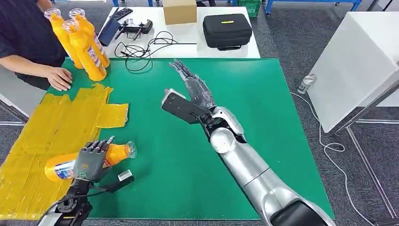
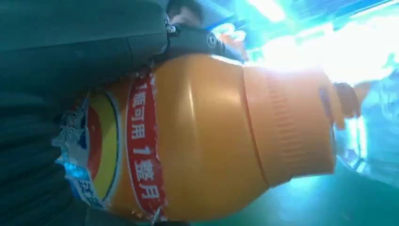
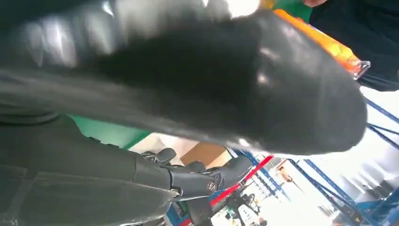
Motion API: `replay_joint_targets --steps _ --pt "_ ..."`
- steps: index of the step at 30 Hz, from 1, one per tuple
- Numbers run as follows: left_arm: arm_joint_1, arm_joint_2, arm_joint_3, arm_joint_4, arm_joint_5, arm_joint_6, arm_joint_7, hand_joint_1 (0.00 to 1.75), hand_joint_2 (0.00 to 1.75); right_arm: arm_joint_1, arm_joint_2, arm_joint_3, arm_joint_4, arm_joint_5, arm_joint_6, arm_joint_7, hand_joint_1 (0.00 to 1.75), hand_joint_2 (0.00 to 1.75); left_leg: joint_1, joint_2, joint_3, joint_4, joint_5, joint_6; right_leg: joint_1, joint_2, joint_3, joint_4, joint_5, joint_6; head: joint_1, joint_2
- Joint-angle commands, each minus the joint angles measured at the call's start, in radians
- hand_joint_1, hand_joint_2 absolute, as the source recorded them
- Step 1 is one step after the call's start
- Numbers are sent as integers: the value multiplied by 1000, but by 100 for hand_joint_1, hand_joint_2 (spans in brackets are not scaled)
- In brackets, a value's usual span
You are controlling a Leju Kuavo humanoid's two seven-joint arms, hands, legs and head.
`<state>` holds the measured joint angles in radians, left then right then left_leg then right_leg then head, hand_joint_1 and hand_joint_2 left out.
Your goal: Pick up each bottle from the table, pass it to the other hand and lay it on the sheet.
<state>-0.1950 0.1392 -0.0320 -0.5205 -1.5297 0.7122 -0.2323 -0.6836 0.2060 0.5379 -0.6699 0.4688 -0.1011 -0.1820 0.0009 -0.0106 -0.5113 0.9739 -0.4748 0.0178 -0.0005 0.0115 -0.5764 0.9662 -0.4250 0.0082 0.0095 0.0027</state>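
My left hand [image 1: 90, 161] grips an orange bottle [image 1: 62, 165] lying on its side at the right edge of the yellow sheet [image 1: 51, 127], its clear cap [image 1: 131, 149] pointing right over the green mat. The left wrist view has the same bottle [image 2: 207, 136] close up, with its red and yellow label, and dark fingers [image 2: 188, 40] over its body. My right hand [image 1: 193, 89] is stretched flat over the middle of the mat, fingers apart, holding nothing. Three more orange bottles [image 1: 82, 42] stand upright at the mat's far left corner.
A person's hand [image 1: 59, 77] rests on the mat beside the standing bottles. The white table [image 1: 188, 40] behind holds a cardboard box [image 1: 179, 11], a black case [image 1: 227, 30], cables and a controller [image 1: 135, 26]. A white cabinet [image 1: 357, 61] stands to the right.
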Motion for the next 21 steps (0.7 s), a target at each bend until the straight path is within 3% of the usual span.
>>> replay_joint_targets --steps 1,3,10,14,21 --pt "-68 -17 -15 211 43 -14 -1 0 0 -46 12 -27 54 14 13 17 0 0 0 2 3 -1 0 -1 0 0 2 0 0 0 0 0" --pt "-90 -18 -3 265 76 -15 -56 0 0 -46 10 -31 56 16 16 20 0 0 0 2 3 -1 0 -1 0 0 2 0 0 0 0 0" --pt "-102 -18 2 282 77 -55 -55 0 0 -46 11 -36 58 25 19 19 0 0 1 2 6 -1 0 -2 1 0 5 0 1 0 0 0" --pt "-122 -15 38 270 151 -128 -138 0 0 -43 8 -45 52 38 17 33 0 0 1 1 5 0 2 -2 1 -1 5 0 1 0 0 0" --pt "-136 -17 43 247 198 -126 -212 0 0 -40 7 -60 47 49 16 39 0 0 1 -2 4 0 5 -3 1 -4 6 0 3 0 0 0"
